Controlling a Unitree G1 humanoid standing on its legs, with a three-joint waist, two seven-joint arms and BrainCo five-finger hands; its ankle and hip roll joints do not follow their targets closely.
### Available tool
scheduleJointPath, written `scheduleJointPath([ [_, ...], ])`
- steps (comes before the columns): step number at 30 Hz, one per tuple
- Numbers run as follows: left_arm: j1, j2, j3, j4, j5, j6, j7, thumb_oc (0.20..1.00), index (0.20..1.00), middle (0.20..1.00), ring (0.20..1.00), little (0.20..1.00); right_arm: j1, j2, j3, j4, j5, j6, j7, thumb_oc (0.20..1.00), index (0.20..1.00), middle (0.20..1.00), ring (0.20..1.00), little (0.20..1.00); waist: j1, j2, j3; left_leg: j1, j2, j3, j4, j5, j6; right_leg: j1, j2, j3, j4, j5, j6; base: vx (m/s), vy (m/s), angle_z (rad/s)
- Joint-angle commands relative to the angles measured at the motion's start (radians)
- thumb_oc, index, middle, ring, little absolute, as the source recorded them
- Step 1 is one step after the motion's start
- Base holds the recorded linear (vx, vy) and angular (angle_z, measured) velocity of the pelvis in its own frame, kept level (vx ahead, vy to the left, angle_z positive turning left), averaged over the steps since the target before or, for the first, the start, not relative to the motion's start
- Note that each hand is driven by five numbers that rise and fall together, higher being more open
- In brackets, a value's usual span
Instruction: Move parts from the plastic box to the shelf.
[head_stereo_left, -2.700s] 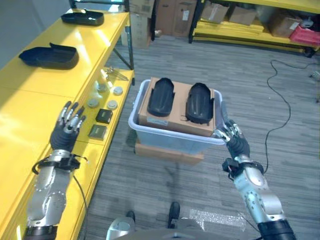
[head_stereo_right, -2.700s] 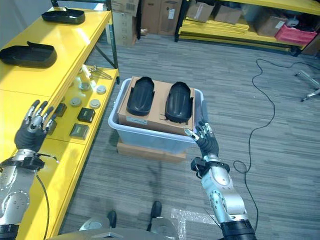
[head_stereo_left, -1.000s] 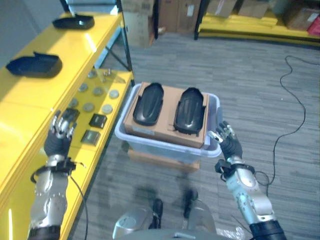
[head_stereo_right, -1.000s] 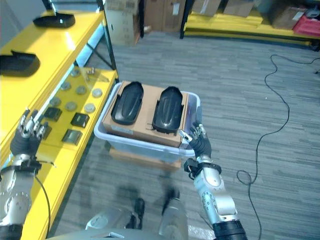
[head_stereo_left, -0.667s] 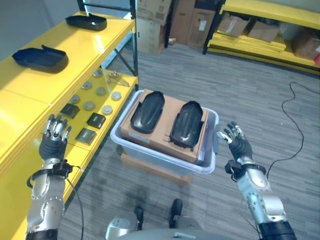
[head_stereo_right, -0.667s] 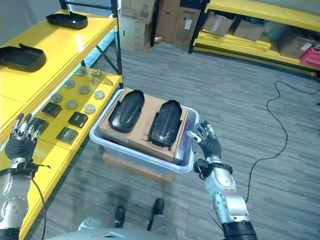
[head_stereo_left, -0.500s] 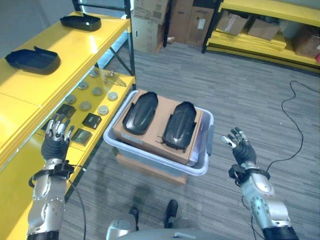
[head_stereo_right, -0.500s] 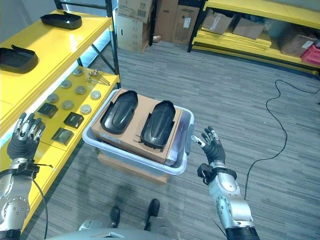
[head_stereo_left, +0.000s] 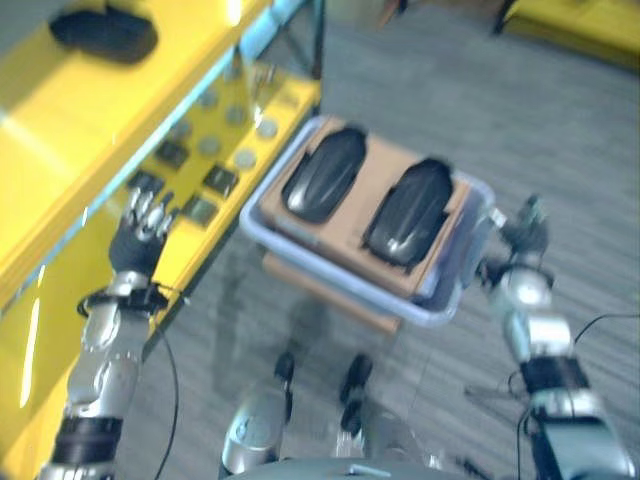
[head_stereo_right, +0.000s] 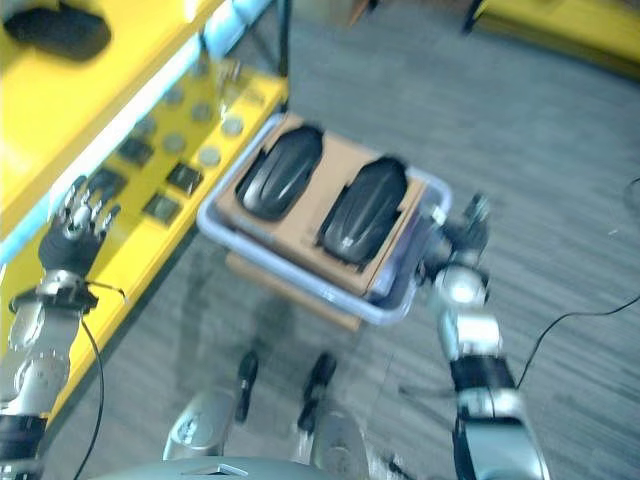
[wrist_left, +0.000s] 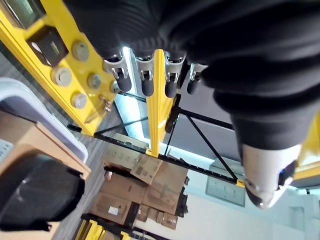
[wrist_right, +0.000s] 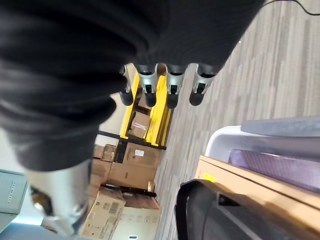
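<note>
A pale plastic box (head_stereo_left: 330, 278) stands on the floor and holds a cardboard carton with two black moulded parts (head_stereo_left: 323, 175) (head_stereo_left: 408, 210) lying side by side on top. To its left runs the yellow shelf (head_stereo_left: 60, 130), with another black part (head_stereo_left: 105, 30) on its upper level. My left hand (head_stereo_left: 140, 235) is raised at the edge of the lower shelf, open and holding nothing, its fingers (wrist_left: 145, 80) straight. At the box's right end my right hand (head_stereo_left: 522, 225) is open too, with straight fingers (wrist_right: 172, 85) just outside the rim (wrist_right: 225, 140).
Several small round and square pieces (head_stereo_left: 215, 180) lie on the lower shelf level beside my left hand. A flat cardboard box (head_stereo_left: 320, 300) sits under the plastic box. Grey floor stretches to the right and behind.
The camera has swung, so the whole scene has shifted and tilted. My right hand has come closer to the right end of the box. The left hand stays raised by the shelf.
</note>
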Motion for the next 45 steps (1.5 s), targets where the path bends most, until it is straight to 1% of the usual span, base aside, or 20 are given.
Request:
scheduleJointPath([
  [1, 0.025, 0.064, 0.001, -0.045, -0.036, -0.057, -0.015, 1.000, 1.000, 1.000, 1.000, 1.000, 0.007, -0.027, 0.049, -0.030, -0.015, -0.066, -0.105, 1.000, 1.000, 1.000, 1.000, 1.000, 0.018, -0.006, -0.026, -0.060, 0.004, -0.010, -0.013, 0.043, -0.022, 0.128, -0.079, -0.001, 0.060, -0.151, 0.111, -0.10, -0.006, 0.44],
  [6, 0.019, 0.076, -0.027, -0.034, -0.055, -0.074, -0.048, 1.000, 1.000, 1.000, 1.000, 1.000, -0.047, -0.036, 0.077, 0.104, -0.001, -0.088, -0.141, 1.000, 1.000, 1.000, 1.000, 1.000, 0.043, 0.006, -0.003, -0.080, -0.010, -0.024, -0.012, 0.050, -0.018, 0.136, -0.085, -0.021, 0.048, -0.150, 0.104, -0.04, 0.012, 0.20],
  [9, 0.020, 0.079, -0.043, -0.038, -0.061, -0.071, -0.061, 1.000, 1.000, 1.000, 1.000, 1.000, -0.052, -0.040, 0.083, 0.165, 0.009, -0.098, -0.140, 1.000, 1.000, 1.000, 1.000, 1.000, 0.055, 0.011, 0.001, -0.071, -0.015, -0.026, -0.027, 0.053, -0.018, 0.160, -0.088, -0.033, 0.025, -0.148, 0.105, 0.00, 0.013, 0.08],
  [12, 0.027, 0.075, -0.051, -0.036, -0.066, -0.079, -0.071, 1.000, 1.000, 1.000, 1.000, 1.000, -0.043, -0.043, 0.086, 0.179, -0.016, -0.089, -0.174, 1.000, 1.000, 1.000, 1.000, 1.000, 0.059, 0.012, 0.001, -0.060, -0.015, -0.021, -0.044, 0.056, -0.018, 0.178, -0.090, -0.039, 0.003, -0.145, 0.107, 0.00, 0.000, 0.00],
  [16, 0.034, 0.074, -0.055, -0.037, -0.073, -0.086, -0.076, 1.000, 1.000, 1.000, 1.000, 1.000, -0.029, -0.056, 0.078, 0.197, -0.044, -0.110, -0.225, 1.000, 1.000, 1.000, 1.000, 1.000, 0.061, 0.011, 0.002, -0.051, -0.010, -0.015, -0.053, 0.052, -0.020, 0.192, -0.088, -0.039, -0.014, -0.144, 0.109, 0.00, 0.002, 0.01],
  [19, 0.042, 0.081, -0.047, -0.036, -0.086, -0.089, -0.079, 1.000, 1.000, 1.000, 1.000, 1.000, -0.019, -0.088, 0.047, 0.212, -0.037, -0.098, -0.203, 1.000, 1.000, 1.000, 1.000, 1.000, 0.056, 0.007, 0.001, -0.054, -0.010, -0.013, -0.059, 0.056, -0.020, 0.191, -0.090, -0.041, -0.022, -0.140, 0.112, 0.00, 0.000, 0.00],
  [21, 0.041, 0.085, -0.042, -0.043, -0.090, -0.083, -0.073, 1.000, 1.000, 1.000, 1.000, 1.000, -0.008, -0.105, 0.034, 0.244, -0.020, -0.093, -0.165, 1.000, 1.000, 1.000, 1.000, 1.000, 0.058, 0.005, 0.008, -0.052, -0.005, -0.009, -0.059, 0.050, -0.023, 0.196, -0.089, -0.042, -0.027, -0.141, 0.114, 0.00, 0.000, 0.00],
  [24, 0.034, 0.084, -0.044, -0.041, -0.086, -0.083, -0.069, 1.000, 1.000, 1.000, 1.000, 1.000, -0.019, -0.103, 0.041, 0.266, -0.003, -0.092, -0.153, 1.000, 1.000, 1.000, 1.000, 1.000, 0.063, 0.006, 0.012, -0.056, -0.005, -0.008, -0.063, 0.052, -0.024, 0.196, -0.090, -0.045, -0.033, -0.140, 0.114, 0.00, 0.000, 0.00],
  [29, 0.011, 0.083, -0.060, -0.020, -0.082, -0.103, -0.072, 1.000, 1.000, 1.000, 1.000, 1.000, -0.063, -0.085, 0.071, 0.317, 0.042, -0.106, -0.113, 1.000, 1.000, 1.000, 1.000, 1.000, 0.071, 0.011, 0.029, -0.062, -0.009, -0.010, -0.071, 0.055, -0.025, 0.186, -0.093, -0.054, -0.034, -0.137, 0.115, -0.04, 0.010, 0.00],
  [35, -0.012, 0.072, -0.072, -0.003, -0.074, -0.122, -0.072, 1.000, 1.000, 1.000, 1.000, 1.000, -0.110, -0.063, 0.114, 0.336, 0.035, -0.102, -0.078, 1.000, 1.000, 1.000, 1.000, 1.000, 0.078, 0.020, 0.048, -0.069, -0.016, -0.013, -0.084, 0.063, -0.021, 0.165, -0.102, -0.062, -0.028, -0.134, 0.115, -0.04, 0.023, 0.06],
  [39, -0.016, 0.071, -0.073, -0.001, -0.076, -0.122, -0.073, 1.000, 1.000, 1.000, 1.000, 1.000, -0.129, -0.056, 0.131, 0.332, 0.028, -0.089, -0.086, 1.000, 1.000, 1.000, 1.000, 1.000, 0.080, 0.023, 0.054, -0.070, -0.019, -0.014, -0.088, 0.064, -0.020, 0.156, -0.105, -0.064, -0.022, -0.134, 0.116, -0.01, 0.015, 0.04],
  [41, -0.025, 0.068, -0.075, -0.002, -0.080, -0.120, -0.074, 1.000, 1.000, 1.000, 1.000, 1.000, -0.138, -0.048, 0.145, 0.322, 0.010, -0.051, -0.092, 1.000, 1.000, 1.000, 1.000, 1.000, 0.078, 0.024, 0.062, -0.076, -0.022, -0.013, -0.089, 0.066, -0.018, 0.143, -0.107, -0.061, -0.016, -0.133, 0.117, -0.04, 0.025, 0.01],
  [45, -0.028, 0.057, -0.081, -0.001, -0.077, -0.124, -0.075, 1.000, 1.000, 1.000, 1.000, 1.000, -0.131, -0.039, 0.151, 0.336, 0.007, -0.038, -0.097, 1.000, 1.000, 1.000, 1.000, 1.000, 0.075, 0.026, 0.073, -0.079, -0.023, -0.011, -0.088, 0.065, -0.017, 0.134, -0.107, -0.059, -0.010, -0.133, 0.116, -0.01, 0.004, 0.00],
])
